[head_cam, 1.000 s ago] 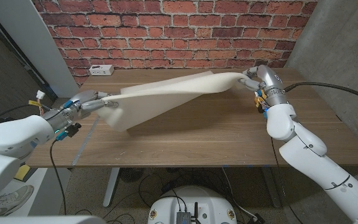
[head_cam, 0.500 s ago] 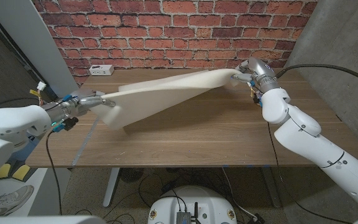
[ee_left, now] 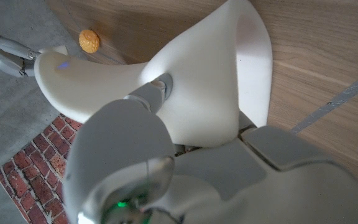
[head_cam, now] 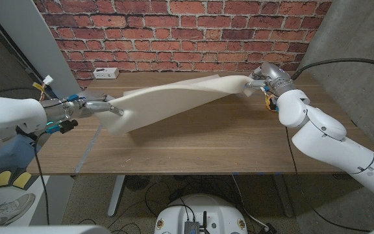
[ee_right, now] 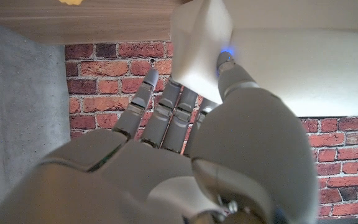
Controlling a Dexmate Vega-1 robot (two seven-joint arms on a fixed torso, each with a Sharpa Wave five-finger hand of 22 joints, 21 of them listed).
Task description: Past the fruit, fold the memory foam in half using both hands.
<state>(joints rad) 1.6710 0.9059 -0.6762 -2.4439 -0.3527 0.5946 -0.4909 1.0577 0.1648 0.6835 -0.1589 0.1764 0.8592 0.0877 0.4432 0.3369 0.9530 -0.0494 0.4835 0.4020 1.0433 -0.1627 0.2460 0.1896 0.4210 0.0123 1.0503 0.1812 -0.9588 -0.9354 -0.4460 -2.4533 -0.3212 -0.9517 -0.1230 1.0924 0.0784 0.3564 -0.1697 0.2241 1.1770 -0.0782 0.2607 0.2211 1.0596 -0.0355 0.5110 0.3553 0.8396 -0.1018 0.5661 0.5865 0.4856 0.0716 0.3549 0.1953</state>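
The cream memory foam hangs stretched above the table, twisted and sagging along its near edge. My left hand grips its left end near the table's left edge, with a finger pressed into the foam in the left wrist view. My right hand pinches the far right corner at the back right. In the right wrist view that corner sits between the thumb and the fingers of the right hand. A small orange fruit lies on the wood beyond the foam's far end.
A white power strip lies at the table's back left corner. A pale tape line runs along the left part of the wooden table. A brick wall stands behind, and a concrete pillar rises at the right.
My left hand has drawn the foam's left end further left. My right hand has shifted a little at the back right, still holding its corner. The foam stays lifted between them.
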